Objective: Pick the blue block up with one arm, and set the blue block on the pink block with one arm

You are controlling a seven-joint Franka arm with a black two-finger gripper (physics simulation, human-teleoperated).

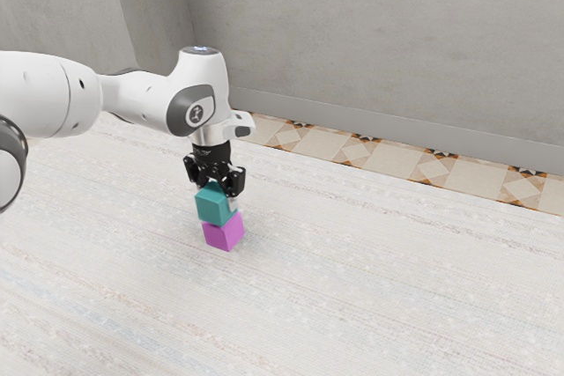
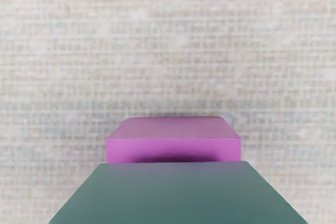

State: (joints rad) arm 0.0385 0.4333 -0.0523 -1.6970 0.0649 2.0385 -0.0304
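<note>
The white arm comes in from the exterior view's left and bends down at the wrist, so the black claw points straight down at the pale, woven-looking desk. The claw is closed around the blue block, which looks more teal than blue: its two fingers stand on opposite sides of the block's upper part, spread to the block's width and pressed against it. The blue block is directly on top of the pink block. In the exterior view their faces meet with no gap that I can make out, though the angle does not let me say for certain that the full weight is resting there. The stack is not quite square, as the blue block sits a little toward the exterior view's left of the pink one and is turned slightly against it. In the wrist view the blue block is the big dark shape just under the hand. The pink block juts out from beneath it, with a dark shadow across its top face where the two come together. The pink block stands flat on the desk. Behind the desk a band of patterned tiles runs along the foot of a plain grey wall.
</note>
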